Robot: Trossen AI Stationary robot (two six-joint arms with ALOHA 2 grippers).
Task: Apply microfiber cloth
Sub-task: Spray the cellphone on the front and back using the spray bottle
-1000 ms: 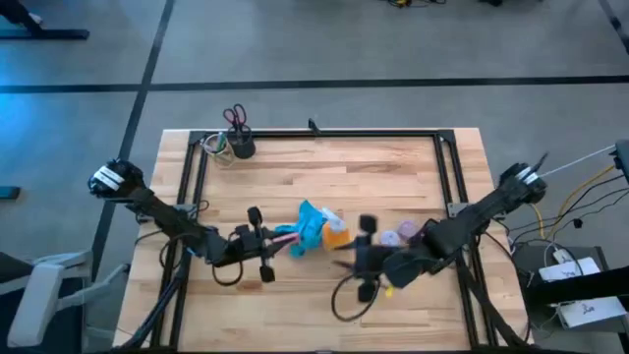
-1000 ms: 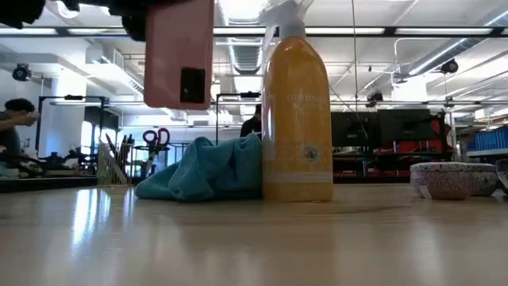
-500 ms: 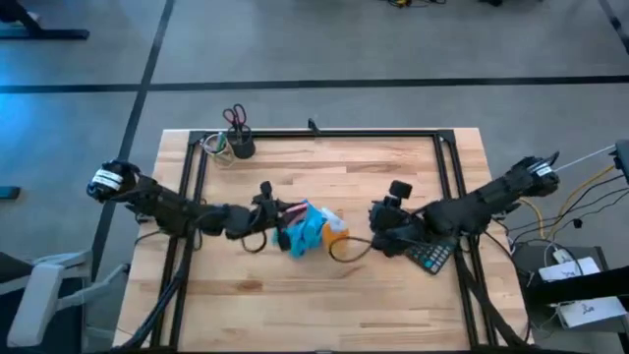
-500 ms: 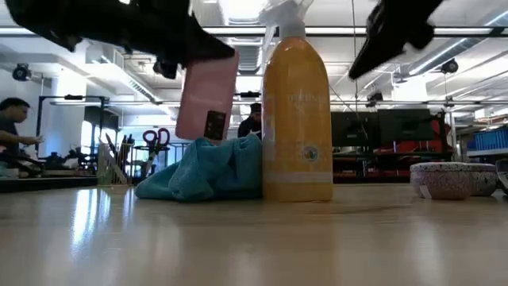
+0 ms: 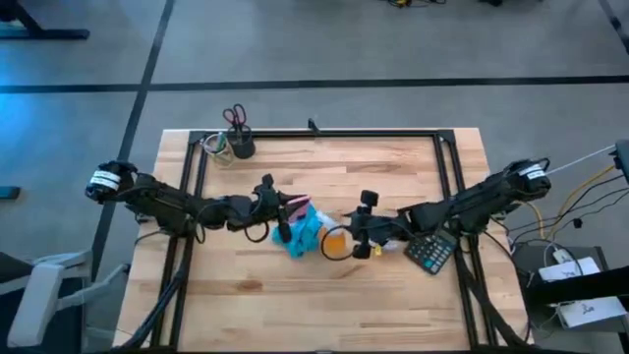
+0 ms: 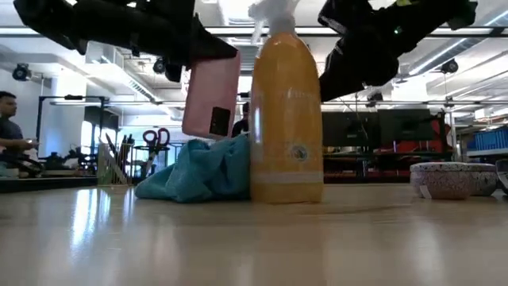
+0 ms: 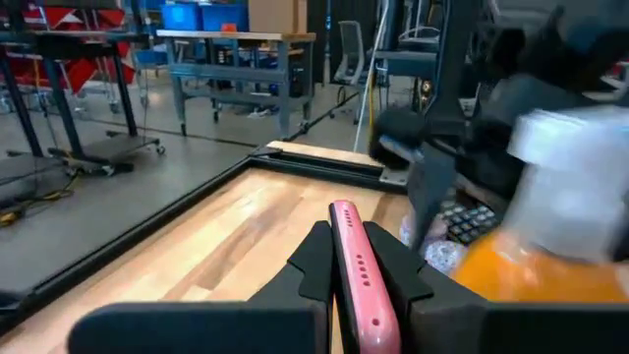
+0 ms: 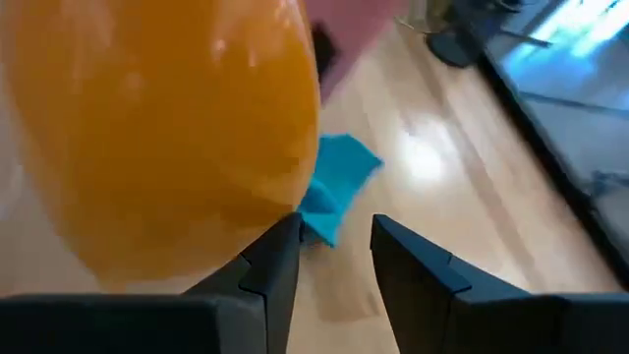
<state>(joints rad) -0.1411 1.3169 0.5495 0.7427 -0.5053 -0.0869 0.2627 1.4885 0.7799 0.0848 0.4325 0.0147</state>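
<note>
The microfiber cloth [image 5: 305, 234] is lying crumpled in a heap near the middle of the worktop [image 5: 324, 305], just beside the orange spray bottle [image 5: 335, 242]. In the low view the cloth [image 6: 198, 171] is sitting right against the bottle [image 6: 286, 119], partly behind it.

The left gripper [image 5: 280, 212] is reaching in over the cloth from the left side. Its fingers [image 7: 314, 258] are closing tight on a pink phone [image 7: 356, 280], which is standing on edge between them in the left wrist view. In the low view the phone [image 6: 210, 97] is hanging in the air, slightly tilted, above the cloth and not touching it.

The right gripper [image 5: 360, 236] is coming from the right side and is sitting just beside the spray bottle. In the right wrist view its fingers [image 8: 273, 264] are standing a little apart, with the orange bottle [image 8: 157, 128] just before them, and a corner of the cloth [image 8: 334, 187] is showing past the bottle. I cannot tell whether the fingers are touching the bottle.

A black calculator [image 5: 429, 252] is lying on the worktop under the right arm. A cup with scissors [image 5: 237, 133] is standing at the far left corner.
</note>
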